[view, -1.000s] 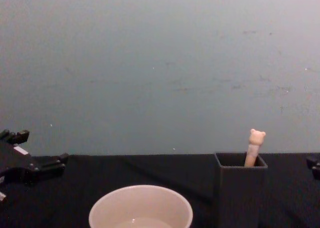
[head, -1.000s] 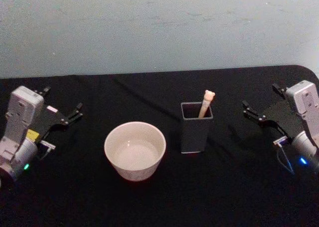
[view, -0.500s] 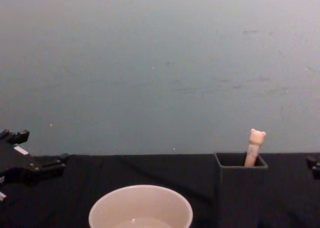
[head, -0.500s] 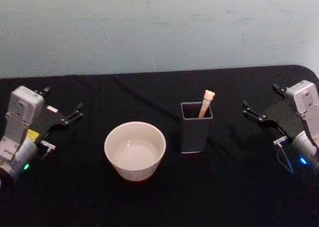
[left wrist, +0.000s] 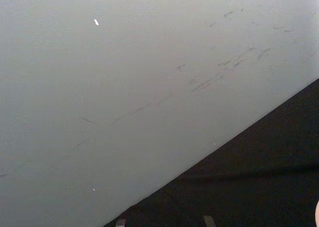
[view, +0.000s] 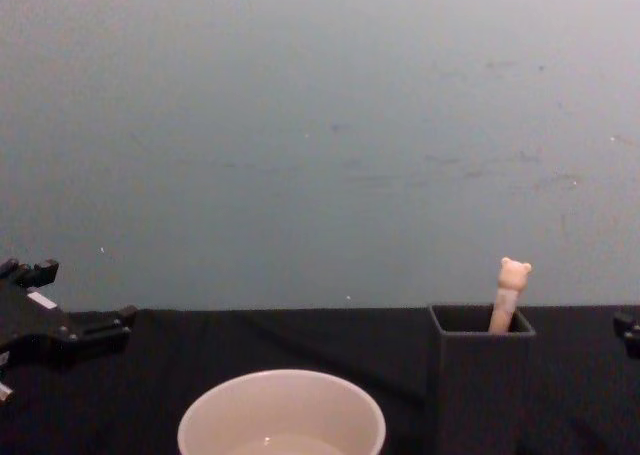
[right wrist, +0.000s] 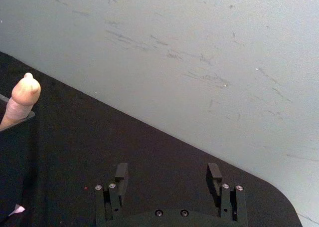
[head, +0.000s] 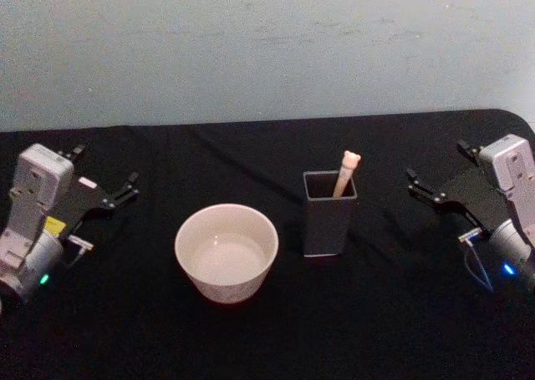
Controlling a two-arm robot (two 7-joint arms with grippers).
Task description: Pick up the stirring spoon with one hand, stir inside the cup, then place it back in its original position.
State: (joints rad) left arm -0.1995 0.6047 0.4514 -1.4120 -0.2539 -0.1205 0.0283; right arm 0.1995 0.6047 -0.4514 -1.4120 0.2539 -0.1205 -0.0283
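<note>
Right fingers (right wrist: 121, 173): spread wide with nothing between them, tips pointing left toward the holder.
Left fingers (head: 127, 184): also released and empty.
Right gripper (head: 435, 159): low over the table (head: 393, 330) at its right side, well apart from the spoon, rolled so one finger sits farther back than the other.
Left gripper (head: 107, 164): at the left side in a mirrored pose — idle, by the look of it.
Stirring spoon (head: 345, 171): stands leaning in the dark grey holder (head: 328, 225); its bear head pokes above the far rim and its bowl is hidden inside.
Cup (head: 226, 250): near the holder on its left, not touching it.
Step in hand: the reach for the spoon, likely by the right arm, which is nearer.
Doing it well: come in above the rim, pinch the peach handle just under the bear head, then lift along its lean — so the holder does not tip.
</note>
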